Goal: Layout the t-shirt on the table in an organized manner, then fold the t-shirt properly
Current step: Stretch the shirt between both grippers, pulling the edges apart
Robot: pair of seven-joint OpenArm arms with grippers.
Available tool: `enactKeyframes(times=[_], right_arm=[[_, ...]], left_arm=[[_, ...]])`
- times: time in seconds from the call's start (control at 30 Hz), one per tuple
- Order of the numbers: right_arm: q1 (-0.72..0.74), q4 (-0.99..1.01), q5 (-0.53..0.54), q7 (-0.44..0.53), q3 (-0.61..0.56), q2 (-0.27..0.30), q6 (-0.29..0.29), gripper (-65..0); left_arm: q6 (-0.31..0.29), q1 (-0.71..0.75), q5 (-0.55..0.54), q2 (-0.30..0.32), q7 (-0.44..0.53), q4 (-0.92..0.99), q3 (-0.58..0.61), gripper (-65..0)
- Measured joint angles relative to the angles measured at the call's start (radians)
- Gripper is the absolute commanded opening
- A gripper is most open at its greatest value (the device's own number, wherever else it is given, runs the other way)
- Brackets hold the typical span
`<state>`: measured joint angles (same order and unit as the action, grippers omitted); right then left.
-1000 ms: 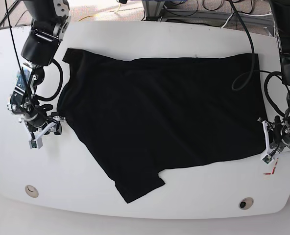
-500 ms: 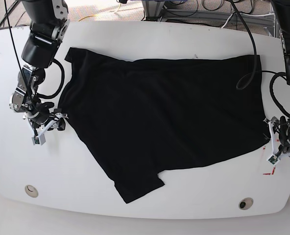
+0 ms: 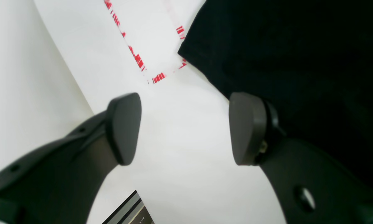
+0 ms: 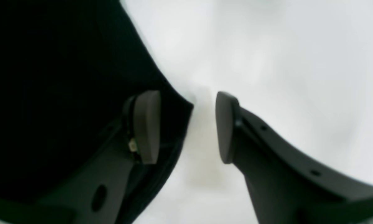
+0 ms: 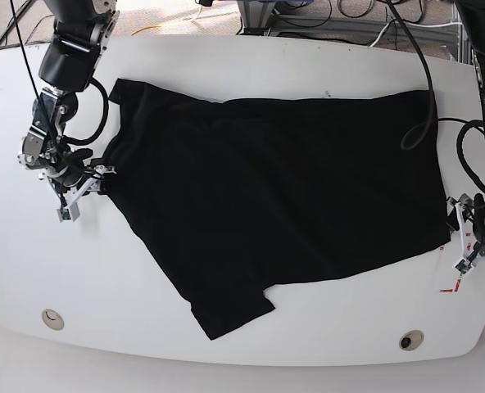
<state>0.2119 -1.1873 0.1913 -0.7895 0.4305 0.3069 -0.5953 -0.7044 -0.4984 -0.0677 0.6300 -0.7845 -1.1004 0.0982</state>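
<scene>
T-shirt [image 5: 275,196] corner just beside open left end effector [image 3: 184,129], untouched.

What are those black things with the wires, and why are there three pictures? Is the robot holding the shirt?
Those are two robot arms. One picture looks down from above on a white table with a black t-shirt spread on it. The other two come from small cameras on the arms' wrists, looking past each claw. The left claw is open over bare table beside the shirt's corner, near some red tape. The right claw is open too, one finger over the shirt's edge. Neither one holds anything.
</scene>
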Motion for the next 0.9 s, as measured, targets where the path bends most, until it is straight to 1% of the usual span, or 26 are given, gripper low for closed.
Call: enactKeyframes(times=[0.17,0.23,0.3,0.37,0.47,0.53,0.63,0.67,0.7,0.77,0.83,0.9], right_arm=[[-0.016,-0.003,0.007,0.001,0.0,0.0,0.0,-36.8],[-0.019,-0.003,0.008,0.005,0.0,0.0,-0.011,-36.8],[-0.018,-0.004,0.006,0.004,-0.014,-0.005,-0.016,-37.1],[-0.018,-0.006,0.007,0.008,-0.038,-0.008,-0.035,-37.4],[-0.027,-0.012,0.021,0.027,-0.067,-0.02,-0.042,-38.4],[-0.033,-0.015,0.027,0.037,-0.069,-0.028,-0.048,-42.2],[-0.041,-0.016,0.029,0.045,-0.069,-0.027,-0.052,-54.5],[-0.041,-0.016,0.031,0.044,-0.069,-0.026,-0.052,-60.2],[-0.043,-0.016,0.033,0.043,-0.066,-0.024,-0.052,-64.2],[-0.049,-0.016,0.037,0.045,-0.065,-0.023,-0.052,-65.0],[-0.06,-0.018,0.043,0.053,-0.065,-0.021,-0.052,-63.6],[-0.067,-0.02,0.05,0.062,-0.061,-0.019,-0.052,-65.0]], left_arm=[[0.0,0.003,-0.004,-0.003,0.001,0.0,0.0,-24.7],[0.0,0.007,-0.003,-0.003,0.0,-0.005,0.0,-24.7],[0.0,0.02,-0.002,-0.003,0.0,-0.021,0.0,-24.7],[0.0,0.037,-0.004,-0.002,0.0,-0.044,-0.002,-24.7],[0.0,0.07,-0.005,-0.005,0.0,-0.084,-0.019,-24.7],[0.0,0.093,-0.007,-0.006,0.001,-0.107,-0.038,-24.7],[0.0,0.12,-0.003,-0.005,0.0,-0.135,-0.058,-24.7],[0.0,0.126,0.001,-0.003,0.0,-0.142,-0.06,-24.7],[0.001,0.134,0.002,-0.002,-0.003,-0.149,-0.06,-24.7],[0.0,0.142,0.0,-0.002,-0.003,-0.161,-0.06,-24.7],[0.0,0.151,-0.002,-0.004,0.002,-0.17,-0.06,-24.7],[0.0,0.158,-0.006,-0.006,0.001,-0.176,-0.06,-24.7]])
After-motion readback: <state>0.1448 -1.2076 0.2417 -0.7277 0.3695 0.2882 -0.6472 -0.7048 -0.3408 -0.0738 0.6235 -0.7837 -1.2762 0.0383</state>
